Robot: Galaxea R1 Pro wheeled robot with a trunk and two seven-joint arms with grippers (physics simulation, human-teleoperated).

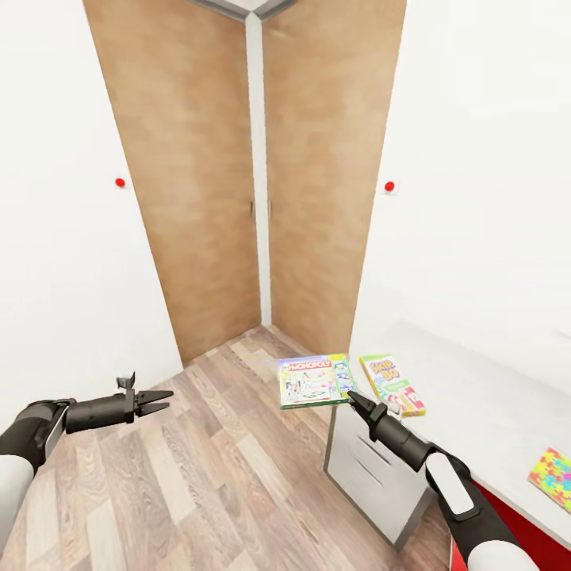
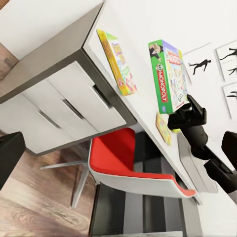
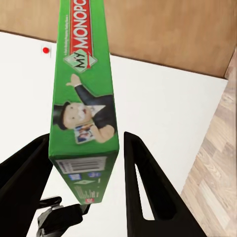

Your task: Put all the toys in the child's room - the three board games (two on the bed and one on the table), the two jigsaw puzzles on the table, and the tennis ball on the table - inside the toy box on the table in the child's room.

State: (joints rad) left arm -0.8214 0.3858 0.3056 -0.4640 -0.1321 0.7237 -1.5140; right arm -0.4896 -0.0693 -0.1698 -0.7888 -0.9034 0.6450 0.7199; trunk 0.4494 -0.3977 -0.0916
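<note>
Jigsaw puzzle cut off at the head view's edge.

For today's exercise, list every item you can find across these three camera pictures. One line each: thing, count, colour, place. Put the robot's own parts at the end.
Monopoly box: one, green-edged with white face, held in the air past the table's end, between the right gripper's fingers.
Skip-Bo box: one, yellow-green and white, flat on the table near its end.
Jigsaw puzzle: one, multicoloured, on the table's near edge.
Table: one, pale top, white drawer fronts.
Chair: one, red seat, tucked under the table.
Wardrobe doors: two, wood-brown, in the corner ahead.
Red dots: two, one on each white wall.
Silhouette pictures: several, black on white, on the wall.
Floor: wood planks.
Left gripper: one, black, over the floor, holding nothing.
Right gripper: one, black, gripping the Monopoly box.
</note>
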